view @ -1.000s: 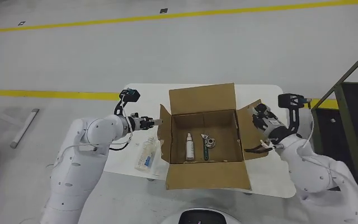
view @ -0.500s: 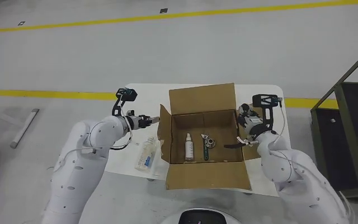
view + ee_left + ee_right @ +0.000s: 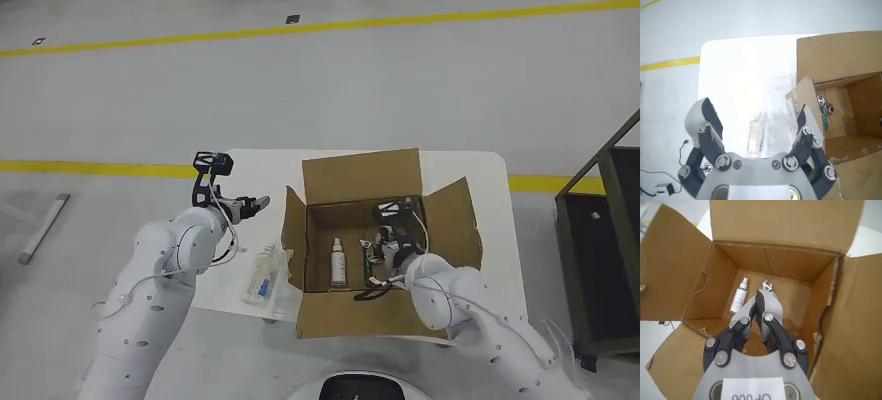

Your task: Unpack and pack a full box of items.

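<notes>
Box (image 3: 360, 177) holds wrench (image 3: 767, 286), spray bottle (image 3: 739, 298) (lying flat).

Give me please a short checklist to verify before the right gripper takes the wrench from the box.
1. Box flaps folded open: ok.
2. Right gripper over the wrench: ok.
3. Right gripper open for grasping: not ok, it is shut.
4. Wrench free of the metal fitting beside it: cannot tell.
5. Left gripper away from the box opening: ok, it is open over the table.
</notes>
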`<act>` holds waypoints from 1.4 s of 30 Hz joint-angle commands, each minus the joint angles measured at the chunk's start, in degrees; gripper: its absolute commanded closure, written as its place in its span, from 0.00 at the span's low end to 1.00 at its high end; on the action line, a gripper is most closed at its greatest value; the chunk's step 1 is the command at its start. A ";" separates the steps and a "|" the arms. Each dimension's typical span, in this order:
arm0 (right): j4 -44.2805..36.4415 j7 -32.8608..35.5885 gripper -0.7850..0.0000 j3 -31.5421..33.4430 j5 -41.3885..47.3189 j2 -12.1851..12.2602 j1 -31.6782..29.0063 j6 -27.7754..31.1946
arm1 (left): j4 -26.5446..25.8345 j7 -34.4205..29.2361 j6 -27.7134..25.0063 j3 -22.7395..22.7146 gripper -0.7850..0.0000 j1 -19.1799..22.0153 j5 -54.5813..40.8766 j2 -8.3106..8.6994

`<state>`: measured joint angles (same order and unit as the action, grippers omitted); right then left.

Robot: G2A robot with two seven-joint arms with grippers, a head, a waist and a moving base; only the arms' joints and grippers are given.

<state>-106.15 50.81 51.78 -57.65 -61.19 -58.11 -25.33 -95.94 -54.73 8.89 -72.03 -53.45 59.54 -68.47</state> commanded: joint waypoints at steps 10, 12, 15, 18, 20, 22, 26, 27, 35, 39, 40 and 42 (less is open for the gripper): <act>5.22 -1.76 1.00 -6.02 -2.38 -2.62 5.53 -4.76 | 0.00 0.00 0.00 0.00 0.00 0.00 -0.01 0.00; 5.22 -1.76 1.00 -6.02 -2.38 -2.62 5.53 -4.76 | 0.00 0.00 0.00 0.00 0.00 0.00 -0.01 0.00; 5.22 -1.76 1.00 -6.02 -2.38 -2.62 5.53 -4.76 | 0.00 0.00 0.00 0.00 0.00 0.00 -0.01 0.00; 5.50 -2.27 1.00 -6.58 -3.21 -2.63 5.06 -3.18 | 0.00 0.00 0.00 0.00 0.00 0.00 -0.01 0.00; 6.44 -2.80 1.00 -7.39 -5.44 -2.90 4.70 -3.38 | 0.00 0.00 0.00 0.00 0.00 0.00 -0.01 0.00; 7.64 -2.86 1.00 -8.96 -6.03 -3.71 4.51 -5.83 | 0.00 0.00 0.00 0.00 0.00 0.00 -0.01 0.00; 11.65 -3.29 1.00 -11.73 -3.39 -6.25 6.10 -12.77 | 0.00 0.00 0.00 0.00 0.00 0.00 -0.01 0.00; 12.51 -3.09 1.00 -12.89 -3.35 -6.98 6.91 -13.80 | 0.00 0.00 0.00 0.00 0.00 0.00 -0.01 0.00; 22.96 -3.23 1.00 -18.38 1.77 -12.89 13.68 -17.40 | 0.00 0.00 0.00 0.00 0.00 0.00 -0.01 0.00; 28.35 -4.28 1.00 -19.52 4.58 -15.26 15.55 -17.52 | 0.00 0.00 0.00 0.00 0.00 0.00 -0.01 0.00; 29.56 -4.50 1.00 -19.90 4.95 -15.80 15.87 -17.49 | 0.00 0.00 0.00 0.00 0.00 0.00 -0.01 0.00; 31.65 -4.45 1.00 -20.43 6.26 -16.83 16.54 -16.71 | 0.00 0.00 0.00 0.00 0.00 0.00 -0.01 0.00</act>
<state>-75.66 46.27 31.58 -52.13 -77.51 -41.92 -42.55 -95.95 -54.73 8.88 -72.03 -53.45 59.53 -68.47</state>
